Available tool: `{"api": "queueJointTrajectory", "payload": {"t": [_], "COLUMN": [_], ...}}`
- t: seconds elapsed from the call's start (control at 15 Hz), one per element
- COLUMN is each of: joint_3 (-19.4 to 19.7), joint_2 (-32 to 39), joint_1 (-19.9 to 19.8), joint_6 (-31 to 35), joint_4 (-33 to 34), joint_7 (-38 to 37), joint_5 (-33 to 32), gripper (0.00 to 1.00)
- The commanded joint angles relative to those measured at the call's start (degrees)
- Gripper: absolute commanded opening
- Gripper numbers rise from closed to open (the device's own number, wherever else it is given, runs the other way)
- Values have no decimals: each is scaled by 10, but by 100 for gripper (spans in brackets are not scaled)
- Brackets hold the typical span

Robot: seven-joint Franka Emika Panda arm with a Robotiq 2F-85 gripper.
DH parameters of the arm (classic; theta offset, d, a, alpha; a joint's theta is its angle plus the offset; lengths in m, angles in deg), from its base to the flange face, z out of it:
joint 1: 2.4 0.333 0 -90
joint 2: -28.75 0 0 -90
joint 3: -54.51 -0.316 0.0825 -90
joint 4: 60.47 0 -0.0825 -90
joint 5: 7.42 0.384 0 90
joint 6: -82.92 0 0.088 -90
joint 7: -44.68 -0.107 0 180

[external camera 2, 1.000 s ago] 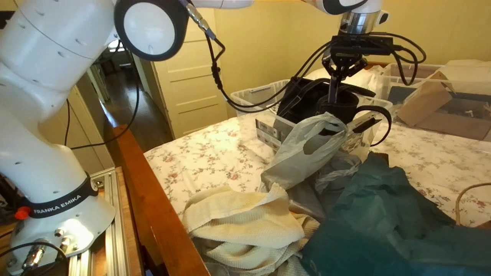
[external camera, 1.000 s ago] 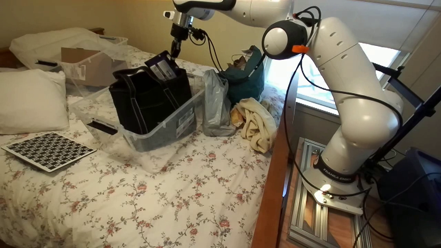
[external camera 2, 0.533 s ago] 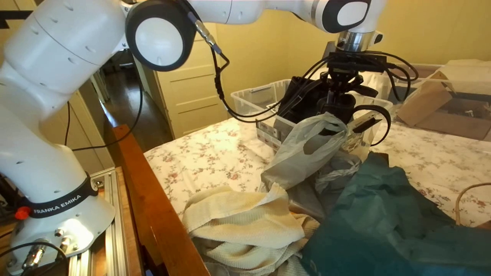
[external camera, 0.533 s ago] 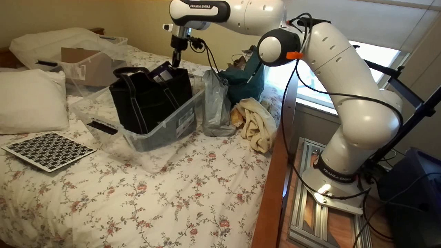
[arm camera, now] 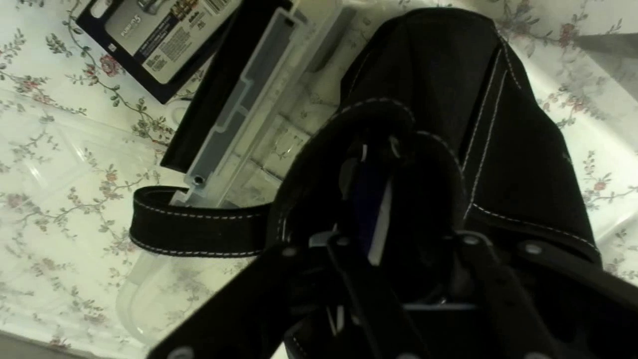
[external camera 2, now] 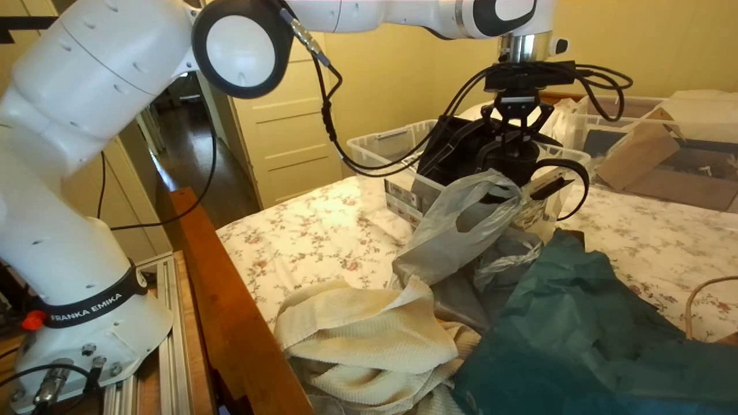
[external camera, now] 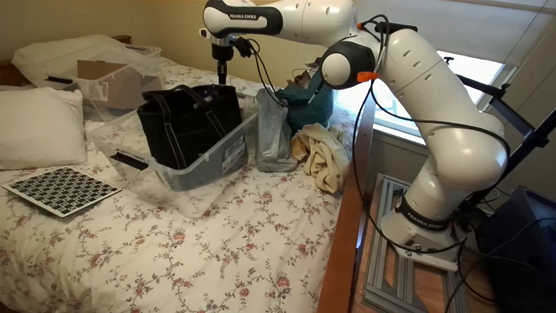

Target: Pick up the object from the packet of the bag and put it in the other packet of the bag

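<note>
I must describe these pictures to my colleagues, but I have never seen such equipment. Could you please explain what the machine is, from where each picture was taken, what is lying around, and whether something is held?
The machine is a white robot arm, fixed beside a bed; at its end is a two-fingered gripper. Both exterior views come from cameras standing away from the robot. The dark close-up is taken from the robot's wrist, looking down past the gripper into a black bag. On the flowered bed you see a checkered board, a white pillow, a cream cloth and a clear plastic bin, with the bag in it. A thin purple-and-white item is in the bag, between the gripper's fingers. These look apart, so probably it is not clamped; darkness hides any contact.
</note>
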Motion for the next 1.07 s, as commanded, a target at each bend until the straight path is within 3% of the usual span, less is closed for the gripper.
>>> {"api": "queueJointTrajectory", "payload": {"t": [0.0, 0.33, 0.6, 1.0], "joint_3": [16, 31, 38, 26], "joint_2": [-8, -23, -41, -66], "joint_1": [15, 30, 44, 52], "joint_6": [2, -27, -40, -55], "joint_4": [20, 30, 21, 10], "joint_7": [-29, -122, -192, -215], "joint_5": [-15, -9, -6, 4], "gripper": [68, 100, 100, 100]}}
